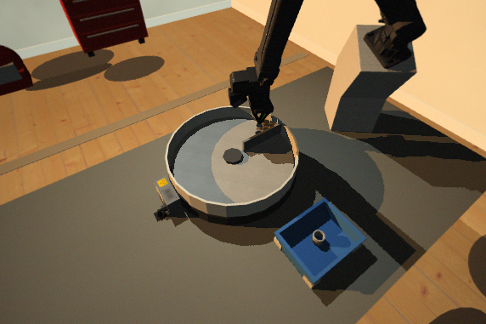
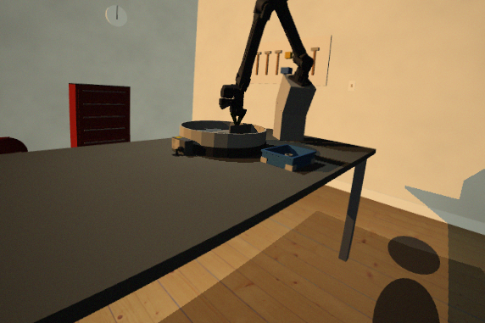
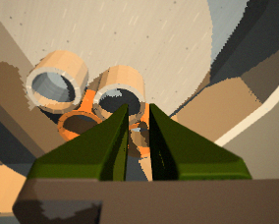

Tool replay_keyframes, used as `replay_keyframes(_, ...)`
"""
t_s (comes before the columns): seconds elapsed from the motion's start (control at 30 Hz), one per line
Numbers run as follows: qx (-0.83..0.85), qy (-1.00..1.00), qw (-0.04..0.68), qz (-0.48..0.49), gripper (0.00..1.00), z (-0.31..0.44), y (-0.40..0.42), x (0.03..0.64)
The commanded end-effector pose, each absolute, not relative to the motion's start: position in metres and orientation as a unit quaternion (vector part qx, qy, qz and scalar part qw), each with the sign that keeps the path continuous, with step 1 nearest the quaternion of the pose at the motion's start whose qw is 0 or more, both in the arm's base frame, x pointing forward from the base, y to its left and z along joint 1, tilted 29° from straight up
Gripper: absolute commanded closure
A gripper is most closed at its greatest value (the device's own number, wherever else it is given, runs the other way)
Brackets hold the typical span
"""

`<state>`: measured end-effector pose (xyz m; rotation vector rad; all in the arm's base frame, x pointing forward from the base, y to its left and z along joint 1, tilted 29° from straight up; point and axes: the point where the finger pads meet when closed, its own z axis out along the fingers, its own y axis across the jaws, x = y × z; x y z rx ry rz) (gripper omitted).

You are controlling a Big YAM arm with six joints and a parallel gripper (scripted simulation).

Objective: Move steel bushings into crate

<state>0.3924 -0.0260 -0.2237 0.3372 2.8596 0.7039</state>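
Observation:
The turntable (image 1: 200, 173) (image 2: 225, 141) is a round, high-rimmed tray. Several steel bushings (image 1: 268, 126) lie together at its far side, next to a dark divider. In the wrist view a bushing (image 3: 64, 59) on the left and a bushing (image 3: 120, 77) in the centre show their round mouths, with orange, copper-coloured ones lower beside them, partly hidden by the fingers. My gripper (image 1: 260, 122) (image 2: 237, 124) (image 3: 139, 112) is narrowly open over this group, tips at the centre bushing's right edge, holding nothing that I can see. The blue crate (image 1: 306, 259) (image 2: 277, 159) holds one bushing (image 1: 314, 240) (image 2: 288, 154).
The dark divider (image 1: 263, 138) stands on the turntable between the hub (image 1: 233, 156) and the rim, close to my fingers. A small box with a yellow label (image 1: 169, 193) (image 2: 182, 144) sits against the turntable's outer wall. The arm's pedestal (image 1: 353, 105) (image 2: 292, 113) stands behind.

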Motion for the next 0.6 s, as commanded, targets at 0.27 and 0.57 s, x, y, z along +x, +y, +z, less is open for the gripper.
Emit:
replay_keyframes(0.27,0.115,0.960,0.102,0.233,0.87,-0.216,-0.032,0.401)
replay_keyframes(0.57,0.123,0.960,0.089,0.235,0.87,-0.236,-0.026,0.397)
